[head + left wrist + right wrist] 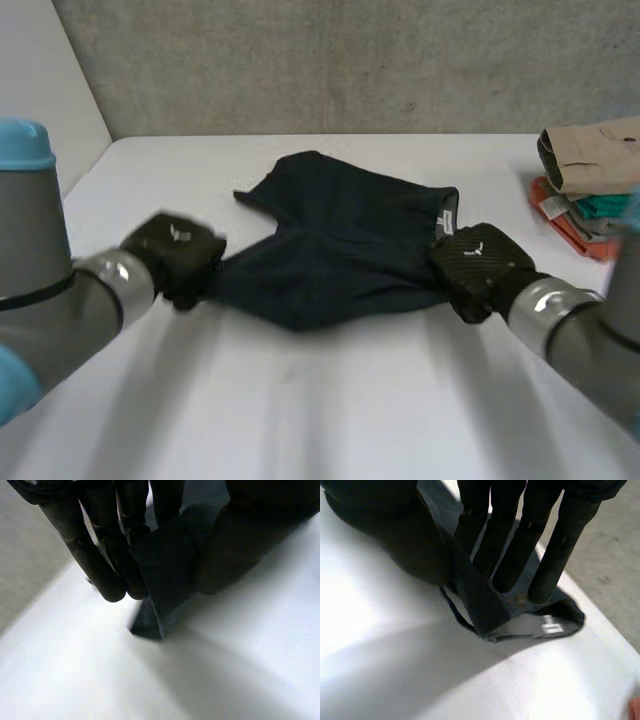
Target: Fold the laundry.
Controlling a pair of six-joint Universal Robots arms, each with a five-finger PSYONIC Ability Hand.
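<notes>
Centrally on the white bench (330, 400) lies a dark garment (340, 245), crumpled and partly spread, a wider portion toward the far side and its near edge drawn into a low curve between the two hands.

Left hand (172, 252): at the garment's left end, where the cloth narrows to a point. In the left wrist view the fingers (107, 575) curl down on one side of a folded corner of the cloth (165, 570) and the thumb (235, 545) presses from the other side, so the corner is pinched. The tip of the corner hangs just above or touches the bench; which, cannot be told.

Right hand (478, 265): at the garment's right corner, beside a small white label (446, 222). In the right wrist view the fingers (510, 555) are nearly straight and close together, and the thumb (410, 540) clamps a fold of cloth (487, 607) against them. The label (551, 628) lies flat just past the fingertips.

Stack of folded clothes (590, 180) at the bench's far right edge: beige on top, teal and orange beneath, well apart from the dark garment.

Grey wall (350, 60) behind the bench.
</notes>
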